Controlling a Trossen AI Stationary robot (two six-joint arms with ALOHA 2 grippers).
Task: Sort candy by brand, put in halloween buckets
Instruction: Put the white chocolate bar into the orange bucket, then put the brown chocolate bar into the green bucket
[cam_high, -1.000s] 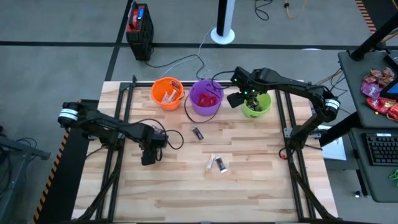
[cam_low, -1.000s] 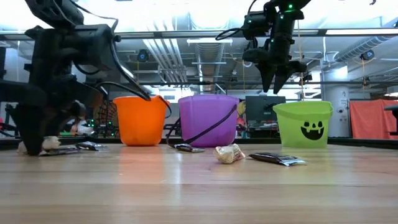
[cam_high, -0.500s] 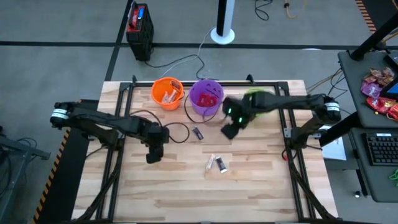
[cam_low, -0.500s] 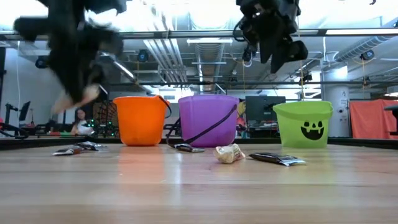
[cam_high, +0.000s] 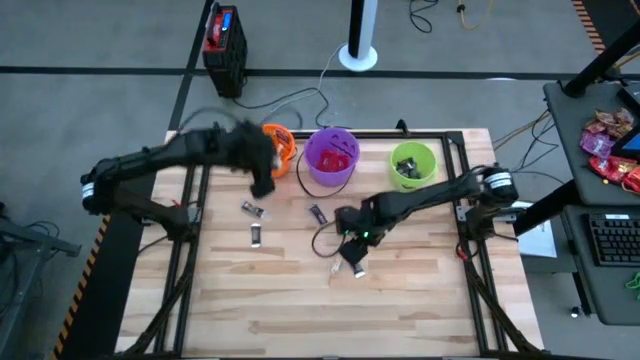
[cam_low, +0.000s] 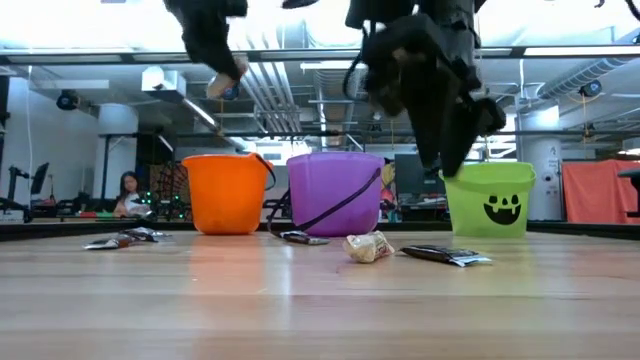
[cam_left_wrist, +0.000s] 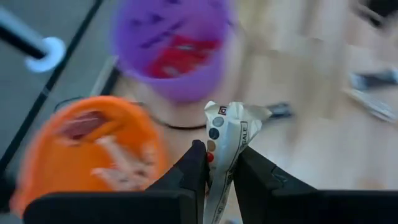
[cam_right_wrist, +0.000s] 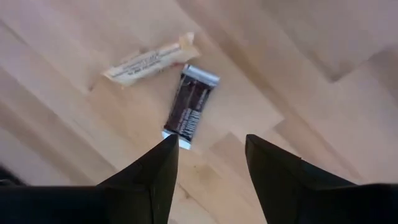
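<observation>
our right gripper (cam_high: 352, 250) hangs low over the middle of the table (cam_high: 420, 290), fingers partly open and empty; between them in the wrist view lie a dark brown candy bar (cam_right_wrist: 189, 109) and a pale cream-wrapped candy (cam_right_wrist: 149, 59), their ends nearly touching. from above these two pieces sit just beside that gripper, near the table's centre. farther back on the wood lie another dark candy (cam_high: 317, 213) in front of the purple bucket (cam_high: 331, 155), and two more wrapped pieces (cam_high: 252, 210) toward the left. our left gripper (cam_left_wrist: 217, 165) is raised near the back-left of the table, right beside the orange bucket (cam_high: 272, 148), its fingers clamped on a white-wrapped candy (cam_left_wrist: 227, 134) that stands up between them. at the back edge stand the three buckets in a row: orange with candy inside, purple holding red wrappers, and the lime green bucket (cam_high: 412, 163) with dark pieces in it.
</observation>
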